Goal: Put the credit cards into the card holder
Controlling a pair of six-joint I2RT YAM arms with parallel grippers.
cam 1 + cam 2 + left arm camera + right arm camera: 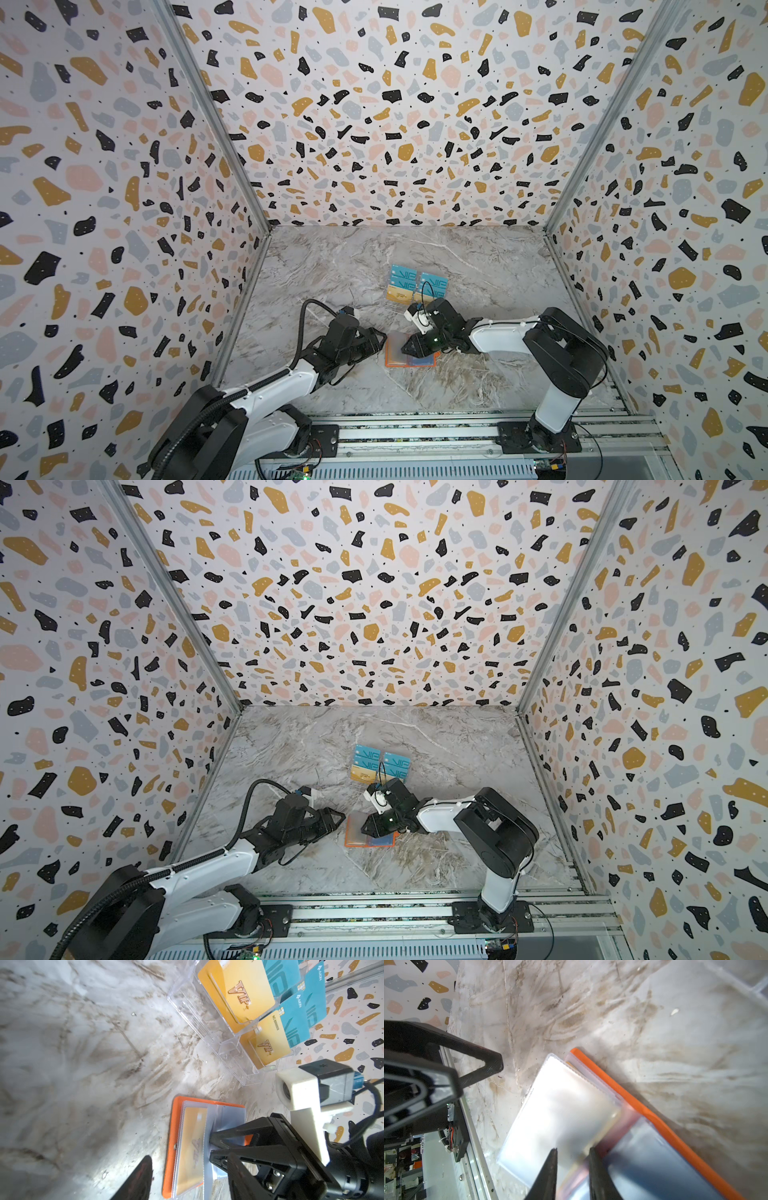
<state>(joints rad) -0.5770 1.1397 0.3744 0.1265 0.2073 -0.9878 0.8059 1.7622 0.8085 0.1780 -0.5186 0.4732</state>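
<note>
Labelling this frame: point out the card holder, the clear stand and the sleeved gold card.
card holder (170, 1157): left wrist view, orange cover edge.
clear stand (199, 1028): left wrist view, empty front tier.
sleeved gold card (191, 1147): left wrist view, card's middle.

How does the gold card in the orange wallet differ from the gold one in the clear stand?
The wallet's gold card lies sleeved in the orange card holder; the stand's gold card stands propped in the clear stand. The wallet's card looks dull behind plastic, the stand's bright. Both say VIP.
</note>
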